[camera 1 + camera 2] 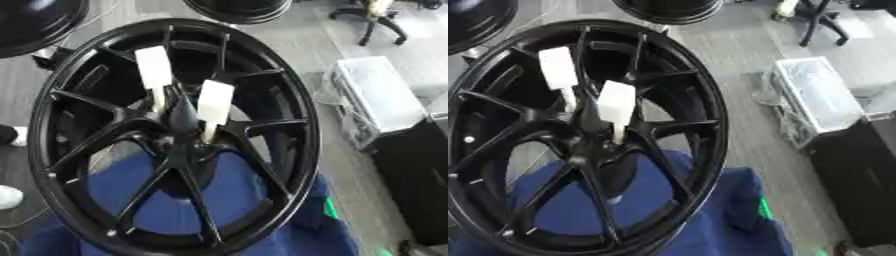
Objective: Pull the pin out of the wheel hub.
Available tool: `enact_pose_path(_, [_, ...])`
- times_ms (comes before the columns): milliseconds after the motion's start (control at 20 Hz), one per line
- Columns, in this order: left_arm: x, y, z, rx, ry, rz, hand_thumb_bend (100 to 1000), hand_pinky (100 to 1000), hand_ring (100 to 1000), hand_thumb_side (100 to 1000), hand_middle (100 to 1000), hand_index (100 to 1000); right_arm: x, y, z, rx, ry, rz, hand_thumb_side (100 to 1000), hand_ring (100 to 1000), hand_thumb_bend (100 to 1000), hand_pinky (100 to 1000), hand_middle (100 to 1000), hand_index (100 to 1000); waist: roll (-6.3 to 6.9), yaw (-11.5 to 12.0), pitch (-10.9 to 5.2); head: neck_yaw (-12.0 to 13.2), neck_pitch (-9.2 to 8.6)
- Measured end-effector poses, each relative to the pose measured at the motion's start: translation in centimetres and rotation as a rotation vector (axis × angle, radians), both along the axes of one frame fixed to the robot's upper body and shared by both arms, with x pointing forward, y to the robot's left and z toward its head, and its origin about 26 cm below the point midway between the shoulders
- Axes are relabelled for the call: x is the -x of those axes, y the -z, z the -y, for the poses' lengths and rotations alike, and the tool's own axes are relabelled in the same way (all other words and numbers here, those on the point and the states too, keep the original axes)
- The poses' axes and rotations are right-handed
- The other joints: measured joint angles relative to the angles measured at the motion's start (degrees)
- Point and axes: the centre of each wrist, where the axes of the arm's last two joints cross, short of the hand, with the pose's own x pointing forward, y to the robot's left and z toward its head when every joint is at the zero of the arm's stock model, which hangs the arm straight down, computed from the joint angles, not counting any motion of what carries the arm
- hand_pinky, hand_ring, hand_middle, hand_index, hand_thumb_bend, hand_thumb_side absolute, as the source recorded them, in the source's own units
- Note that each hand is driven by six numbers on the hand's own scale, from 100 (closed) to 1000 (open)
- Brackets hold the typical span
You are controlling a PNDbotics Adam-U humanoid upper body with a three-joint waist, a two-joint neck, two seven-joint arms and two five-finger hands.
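Note:
A large black spoked wheel [289, 150] stands tilted on a blue cloth [297, 230] and fills most of both views. Its hub [179, 132] sits at the centre where the spokes meet. Two pale pins with white flat tops stick out of the hub area: one on the left [154, 70] and one on the right [214, 102], both upright and leaning slightly. Neither of my hands shows in either view.
A clear plastic box [376, 95] sits on a dark cabinet [416, 180] at the right. Two more black wheels lie at the top left [35, 20] and top centre [236, 10]. An office chair [376, 20] stands at the far right on the grey floor.

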Motion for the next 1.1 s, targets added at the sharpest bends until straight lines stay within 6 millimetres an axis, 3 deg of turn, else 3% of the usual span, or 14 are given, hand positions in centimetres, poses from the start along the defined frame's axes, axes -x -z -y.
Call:
enact_pose_path(100, [0.0, -0.1, 0.1, 0.005, 0.000, 0.009, 100, 485, 705, 753, 646, 666, 0.7, 2.0, 0.2, -0.026, 0.040, 0.013, 401, 735, 100, 922, 550, 769, 0.52, 0.0, 0.08, 0.9, -0.05])
enact_pose_path(150, [0.1, -0.2, 0.2, 0.004, 0.001, 0.013, 100, 485, 705, 753, 646, 666, 1.1, 3.0, 0.2, -0.036, 0.058, 0.019, 418, 771, 100, 949, 612, 852, 0.65, 0.0, 0.12, 1.3, -0.12])
enact_pose_path(200, [0.0, -0.2, 0.2, 0.005, 0.002, 0.014, 100, 486, 705, 754, 646, 667, 1.6, 3.9, 0.2, -0.047, 0.078, 0.027, 398, 800, 100, 970, 659, 900, 0.68, 0.1, 0.13, 1.7, -0.23])
enact_pose_path(300, [0.0, -0.1, 0.4, 0.012, 0.004, 0.017, 100, 486, 705, 755, 646, 667, 2.5, 5.9, 0.3, -0.067, 0.127, 0.029, 100, 857, 100, 1000, 745, 943, 0.67, 0.4, 0.14, 1.9, -0.42])
enact_pose_path(450, [-0.1, -0.3, 0.5, 0.012, 0.011, 0.021, 100, 488, 706, 755, 646, 667, 4.1, 9.1, 0.5, -0.097, 0.202, -0.009, 191, 932, 100, 1000, 842, 985, 0.69, 0.9, 0.15, 1.7, -0.44])
enact_pose_path(750, [-0.4, -0.4, 1.0, 0.015, 0.037, 0.016, 100, 490, 706, 757, 647, 667, 8.0, 13.7, -0.7, -0.121, 0.311, -0.085, 180, 952, 100, 1000, 881, 1000, 0.76, 2.5, 0.14, 0.2, -0.44])
enact_pose_path(1000, [-0.6, -0.4, 1.3, 0.012, 0.059, 0.010, 100, 491, 707, 758, 647, 667, 10.6, 15.6, -1.2, -0.072, 0.365, -0.114, 164, 947, 100, 1000, 879, 1000, 0.79, 3.4, -0.03, -0.9, -0.37])
enact_pose_path(1100, [-0.6, -0.4, 1.4, 0.011, 0.065, 0.006, 100, 491, 707, 758, 648, 667, 10.9, 15.9, -1.3, -0.049, 0.379, -0.103, 100, 929, 100, 1000, 861, 999, 0.78, 3.5, -0.04, -1.1, -0.36])
